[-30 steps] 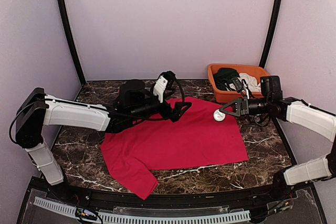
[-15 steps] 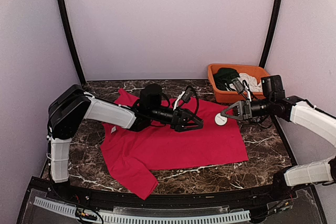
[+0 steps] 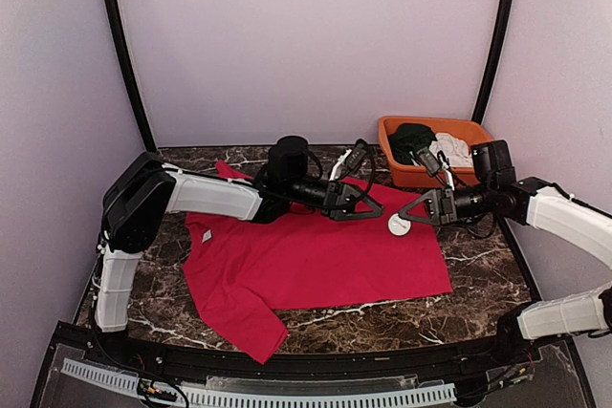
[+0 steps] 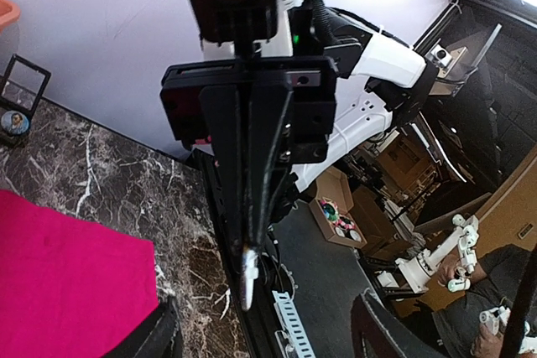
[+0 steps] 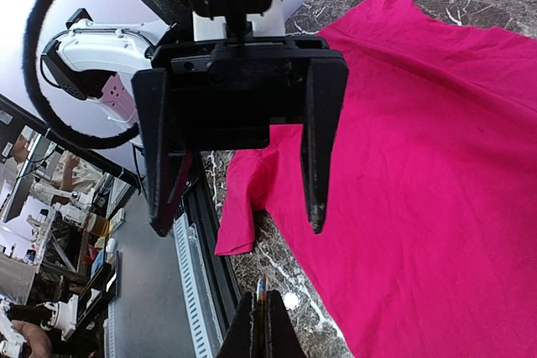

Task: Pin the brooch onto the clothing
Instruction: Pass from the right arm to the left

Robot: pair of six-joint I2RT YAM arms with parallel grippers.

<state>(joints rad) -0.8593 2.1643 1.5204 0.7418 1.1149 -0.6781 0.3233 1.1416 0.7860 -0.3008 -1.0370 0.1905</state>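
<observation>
Across the desk's middle lies the red T-shirt. Over its far edge hangs the left end effector, jaws apart and empty. Rightward, the right end effector pinches the brooch. Advisable: hold the cloth taut before pinning.

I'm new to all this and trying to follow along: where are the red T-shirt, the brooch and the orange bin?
red T-shirt [image 3: 325, 260], top view, middle of its flat body.
brooch [image 3: 399, 225], top view, its round white face.
orange bin [image 3: 409, 179], top view, its near wall.
</observation>
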